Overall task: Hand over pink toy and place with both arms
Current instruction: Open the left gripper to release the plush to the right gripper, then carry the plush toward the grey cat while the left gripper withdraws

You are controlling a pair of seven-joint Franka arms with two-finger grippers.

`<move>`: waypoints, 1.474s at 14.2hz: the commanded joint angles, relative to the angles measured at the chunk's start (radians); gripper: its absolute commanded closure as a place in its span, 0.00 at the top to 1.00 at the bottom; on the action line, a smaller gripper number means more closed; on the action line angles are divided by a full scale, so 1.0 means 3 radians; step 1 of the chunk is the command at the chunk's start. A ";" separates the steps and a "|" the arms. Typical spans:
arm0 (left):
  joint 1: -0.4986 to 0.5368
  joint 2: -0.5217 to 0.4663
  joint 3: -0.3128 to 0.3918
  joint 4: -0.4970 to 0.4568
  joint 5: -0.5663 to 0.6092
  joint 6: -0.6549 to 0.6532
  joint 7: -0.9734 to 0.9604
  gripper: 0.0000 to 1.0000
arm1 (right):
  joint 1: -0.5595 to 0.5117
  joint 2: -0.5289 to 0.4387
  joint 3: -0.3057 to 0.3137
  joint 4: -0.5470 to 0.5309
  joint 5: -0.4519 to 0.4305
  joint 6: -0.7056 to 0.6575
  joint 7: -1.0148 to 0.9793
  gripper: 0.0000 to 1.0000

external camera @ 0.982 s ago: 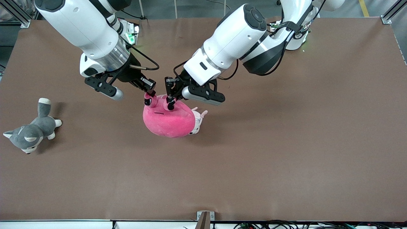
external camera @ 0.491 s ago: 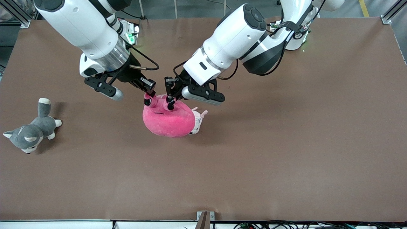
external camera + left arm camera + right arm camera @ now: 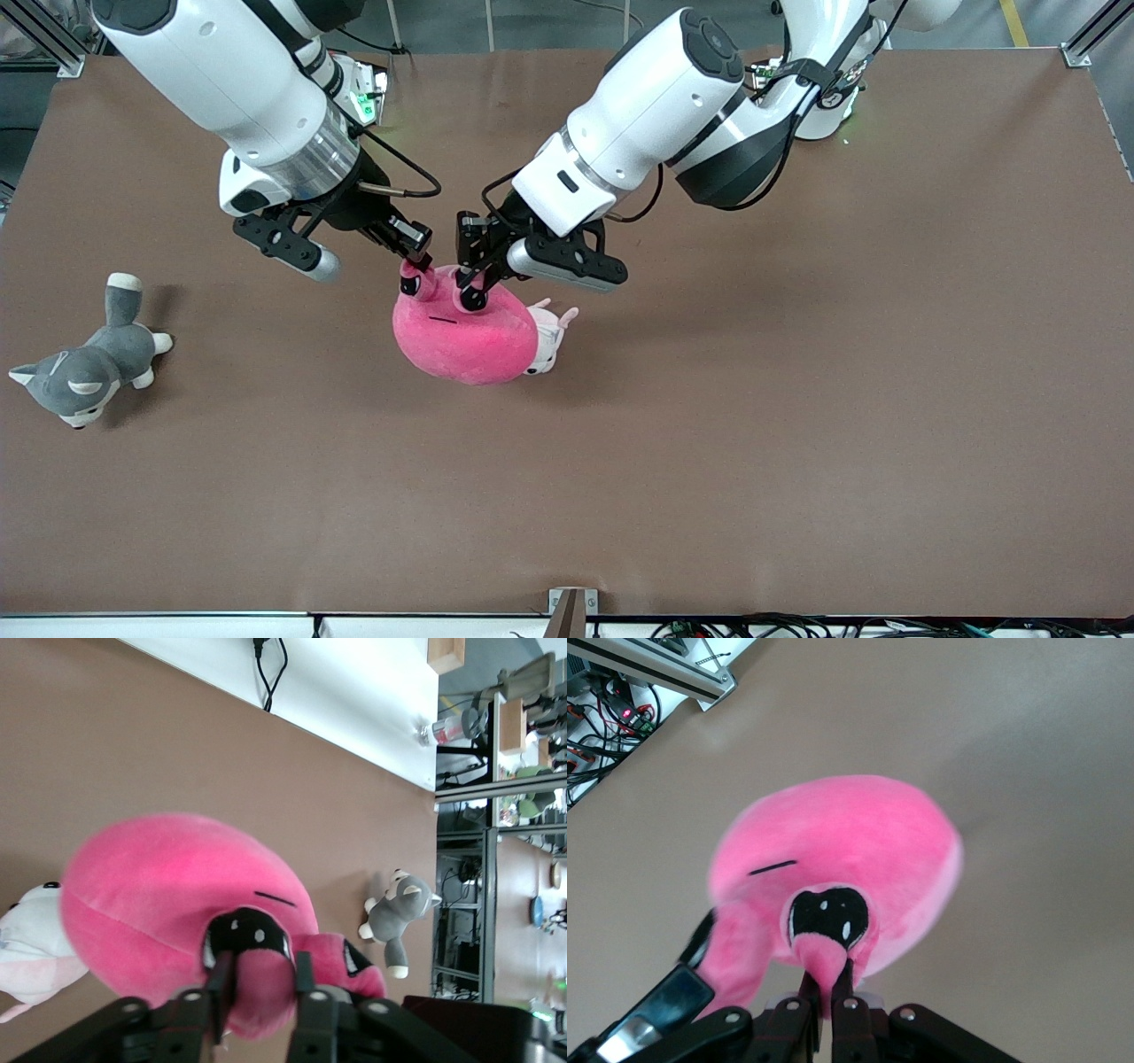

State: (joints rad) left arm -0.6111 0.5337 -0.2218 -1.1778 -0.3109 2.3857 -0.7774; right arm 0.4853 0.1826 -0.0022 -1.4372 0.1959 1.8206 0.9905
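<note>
The pink toy (image 3: 461, 341), a round hot-pink plush with black eyes, hangs over the middle of the table. My right gripper (image 3: 415, 261) is shut on one of its ear nubs; in the right wrist view the fingers (image 3: 827, 979) pinch the nub tight above the toy's body (image 3: 842, 842). My left gripper (image 3: 469, 279) is at the other nub, by the other eye. In the left wrist view its fingers (image 3: 261, 970) stand apart on either side of that nub, open, with the toy's body (image 3: 177, 895) past them.
A small pale pink-and-white puppy plush (image 3: 547, 332) lies on the table, partly hidden under the pink toy; it also shows in the left wrist view (image 3: 27, 939). A grey-and-white husky plush (image 3: 84, 368) lies near the right arm's end of the table.
My left gripper's fingers have spread apart and uncovered the toy's eye. The toy has swung slightly toward the right arm's end. My right gripper keeps its pinch.
</note>
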 commanded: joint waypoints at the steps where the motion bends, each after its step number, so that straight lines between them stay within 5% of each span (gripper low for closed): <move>1: -0.0039 -0.0025 0.0029 0.0025 -0.0032 0.0034 -0.0124 0.89 | -0.0038 -0.0026 -0.0003 -0.0041 0.0042 0.0026 -0.0080 0.00; 2: -0.0039 -0.0030 0.0034 0.0025 -0.0032 0.0040 -0.0129 1.00 | -0.0073 -0.0026 -0.0008 -0.0046 0.0042 0.0016 -0.0202 0.00; 5: -0.0034 -0.0051 0.0029 0.0009 -0.0022 0.0034 -0.0124 1.00 | -0.0298 -0.0026 -0.0008 -0.0112 0.0042 -0.0081 -0.0743 0.00; 9: 0.0017 -0.0188 0.0014 -0.0057 0.0191 -0.0057 -0.0098 1.00 | -0.0768 -0.0066 -0.0008 -0.0659 0.0098 -0.0061 -0.1714 0.00; 16: 0.0170 -0.0566 0.0039 -0.0098 0.1030 -0.1385 0.0018 1.00 | -0.1295 -0.0061 -0.0008 -0.1150 0.0231 -0.0066 -0.2723 0.00; 21: 0.0452 -0.0914 0.0034 -0.0103 0.1062 -0.2213 0.0551 1.00 | -0.1536 -0.0041 -0.0013 -0.1416 0.0400 -0.0066 -0.3152 0.00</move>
State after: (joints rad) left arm -0.4957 0.3203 -0.2115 -1.1761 -0.0106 1.8035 -0.6486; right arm 0.0603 0.1928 -0.0221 -1.8084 0.2782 1.7913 0.0990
